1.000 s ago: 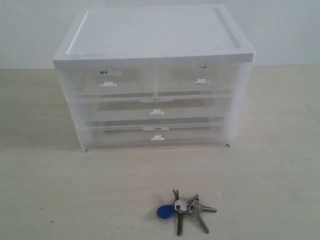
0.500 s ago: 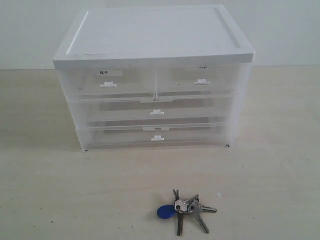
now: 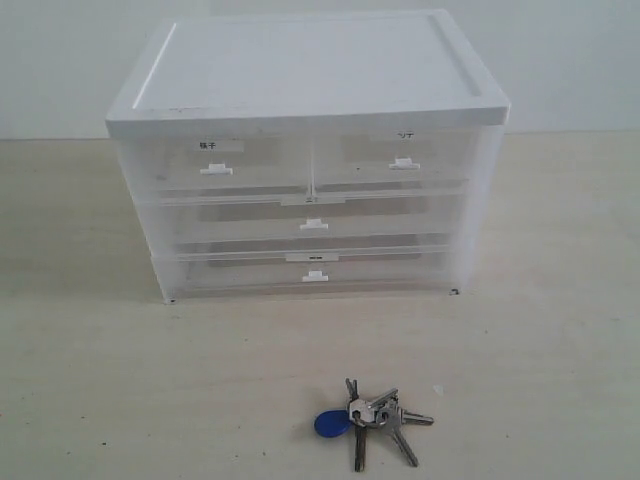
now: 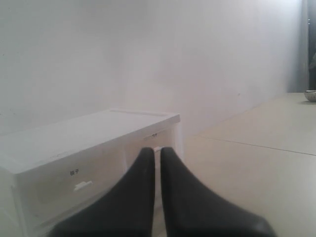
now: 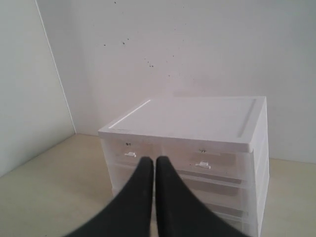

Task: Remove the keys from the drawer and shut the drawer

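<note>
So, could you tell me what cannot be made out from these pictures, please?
1. Exterior view: the label on the drawer is too faint and small to read.
2. Exterior view: cloudy fronts on the cabinet blur whatever lies inside.
3. Exterior view: the keys overlap, so their count is unclear.
4. Left wrist view: the left hand hides the cabinet's lower front.
5. Right wrist view: the right hand does likewise; the keys do not show.

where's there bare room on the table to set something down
Bare table opens left of the keys, and right of them too. An open strip runs between the keys and the front of the drawer unit. Its flat top is bare as well. Only the keys' and the drawer unit's own spots are taken.
</note>
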Available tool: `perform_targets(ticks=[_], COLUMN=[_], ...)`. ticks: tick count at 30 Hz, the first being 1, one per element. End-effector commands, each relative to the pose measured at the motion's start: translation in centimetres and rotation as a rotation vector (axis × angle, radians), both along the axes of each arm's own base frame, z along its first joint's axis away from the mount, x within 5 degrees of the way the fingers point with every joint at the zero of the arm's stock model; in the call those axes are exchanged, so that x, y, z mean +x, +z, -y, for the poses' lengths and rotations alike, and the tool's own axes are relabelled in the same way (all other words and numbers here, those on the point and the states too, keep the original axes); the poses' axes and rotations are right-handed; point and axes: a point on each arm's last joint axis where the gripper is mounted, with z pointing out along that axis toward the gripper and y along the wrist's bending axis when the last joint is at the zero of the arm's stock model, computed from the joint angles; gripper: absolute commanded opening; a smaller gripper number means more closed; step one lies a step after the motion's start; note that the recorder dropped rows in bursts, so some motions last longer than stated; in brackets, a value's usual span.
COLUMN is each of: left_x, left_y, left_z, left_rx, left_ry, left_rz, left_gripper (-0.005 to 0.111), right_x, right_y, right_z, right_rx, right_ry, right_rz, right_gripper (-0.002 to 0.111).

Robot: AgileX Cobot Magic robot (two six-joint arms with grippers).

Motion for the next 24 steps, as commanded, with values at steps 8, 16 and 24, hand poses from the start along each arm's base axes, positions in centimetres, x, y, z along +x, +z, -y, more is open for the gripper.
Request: perform_targets(ticks=[8,16,24], left_x=[0.4,1.0,2.1], left_y=[-0.1,-0.4,-4.3], left_z=[-0.4,-1.2,-2.0], left_rx=[-0.009,-0.030,0.012], left_ry=[0.112,0.315,0.538], left_rz=[-0.013,-0.034,-0.143], left_gripper=[0.005,0.005,0.005], right_x=[-0.1,-0.1,-0.1], right_y=[0.1,0.1,0.1], right_z=[0.1,0.1,0.1], right_rx=[0.004,0.008,0.008], right_ry=[-0.005,-0.004,-0.004], right_rz=[0.011,0.009,0.008], right_gripper=[0.000,0.000,0.000])
